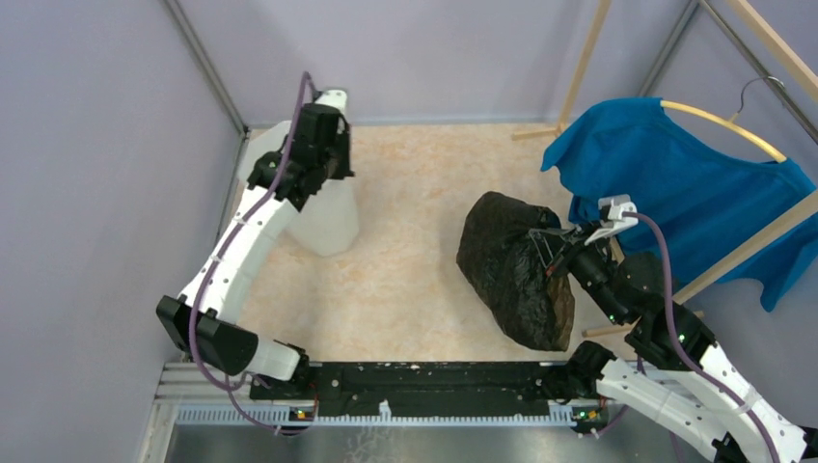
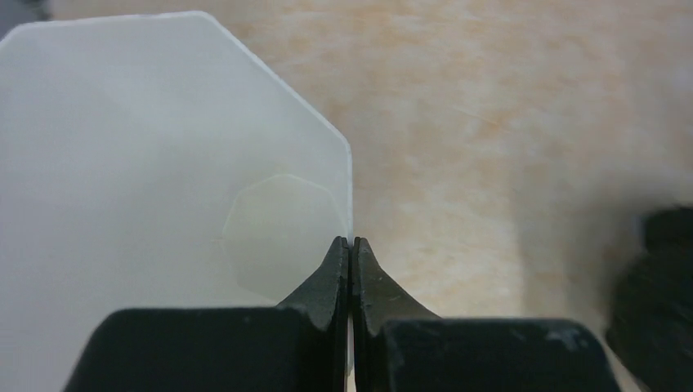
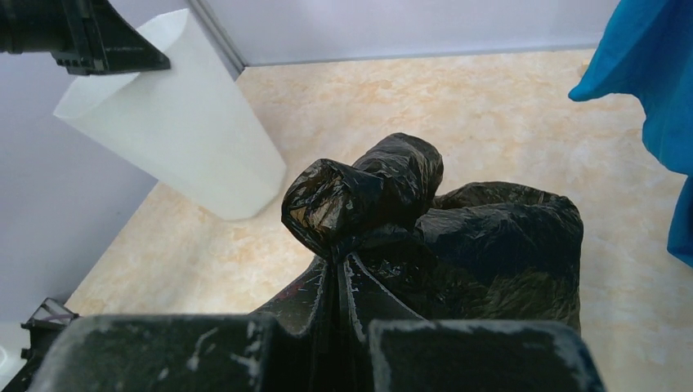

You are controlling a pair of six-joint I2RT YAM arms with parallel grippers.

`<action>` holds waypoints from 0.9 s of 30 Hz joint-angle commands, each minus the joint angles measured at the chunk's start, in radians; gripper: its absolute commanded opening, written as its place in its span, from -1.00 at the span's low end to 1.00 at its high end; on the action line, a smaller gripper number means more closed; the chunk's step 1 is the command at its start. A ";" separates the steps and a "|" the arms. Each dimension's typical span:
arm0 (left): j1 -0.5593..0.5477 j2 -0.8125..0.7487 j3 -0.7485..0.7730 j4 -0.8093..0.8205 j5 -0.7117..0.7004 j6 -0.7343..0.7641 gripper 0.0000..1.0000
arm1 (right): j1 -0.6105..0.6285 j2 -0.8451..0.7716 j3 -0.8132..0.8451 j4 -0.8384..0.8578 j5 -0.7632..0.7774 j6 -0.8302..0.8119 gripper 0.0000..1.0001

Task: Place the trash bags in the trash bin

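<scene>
Your right gripper [image 3: 339,263] is pinched on the knotted neck of the thin wrinkly black plastic bag [image 3: 490,245]. It's probably your best hold, since the bag looks floppy, slick and light. Left gripper [image 2: 350,247] is clamped on the translucent white bin [image 2: 122,163] at the rim.

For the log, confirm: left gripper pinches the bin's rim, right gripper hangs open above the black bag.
Wrong: the right gripper is shut on the trash bag, as the right wrist view shows. The left gripper does pinch the trash bin rim.
</scene>
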 commanded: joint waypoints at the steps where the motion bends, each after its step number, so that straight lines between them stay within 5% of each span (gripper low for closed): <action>1: -0.201 -0.062 -0.018 0.013 0.109 -0.181 -1.00 | 0.005 0.007 0.013 0.056 0.010 0.003 -1.00; 10: -0.594 -0.008 -0.042 0.012 -0.082 -0.312 -1.00 | 0.006 -0.015 0.069 0.000 0.067 -0.033 -1.00; 20: -0.719 0.052 0.000 0.018 -0.102 -0.324 -1.00 | 0.005 -0.068 0.125 -0.087 0.174 -0.078 -1.00; 27: -0.722 0.022 -0.029 0.048 -0.087 -0.305 -0.76 | 0.006 -0.067 0.149 -0.096 0.199 -0.102 -1.00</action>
